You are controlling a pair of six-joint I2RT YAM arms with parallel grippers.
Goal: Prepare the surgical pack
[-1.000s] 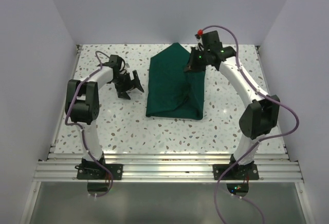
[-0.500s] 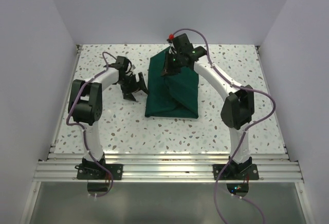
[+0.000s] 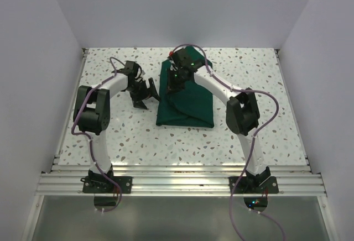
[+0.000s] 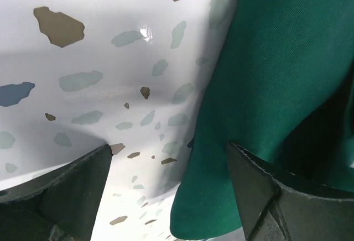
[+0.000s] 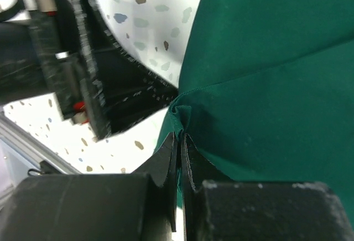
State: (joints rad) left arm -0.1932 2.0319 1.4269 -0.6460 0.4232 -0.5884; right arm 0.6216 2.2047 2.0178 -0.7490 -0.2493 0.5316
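The surgical pack (image 3: 188, 107) is a dark green fabric drape lying partly folded in the middle of the speckled table (image 3: 110, 133). My right gripper (image 3: 173, 83) hangs over its left part, shut on a bunched corner of the drape (image 5: 265, 58); the pinch shows in the right wrist view (image 5: 181, 136). My left gripper (image 3: 145, 94) stands open just left of the drape. In the left wrist view its wide-apart jaws (image 4: 168, 150) straddle the drape's left edge (image 4: 276, 69), with nothing gripped. The left gripper (image 5: 94, 80) also appears close beside the pinched corner.
White walls close in the table on the left, back and right. An aluminium rail (image 3: 177, 174) runs along the near edge by the arm bases. Bare speckled table lies left, right and in front of the drape.
My right gripper has swung left across the drape with the pinched corner, folding the right flap over. The left gripper edged toward the drape's left edge and has stayed open.
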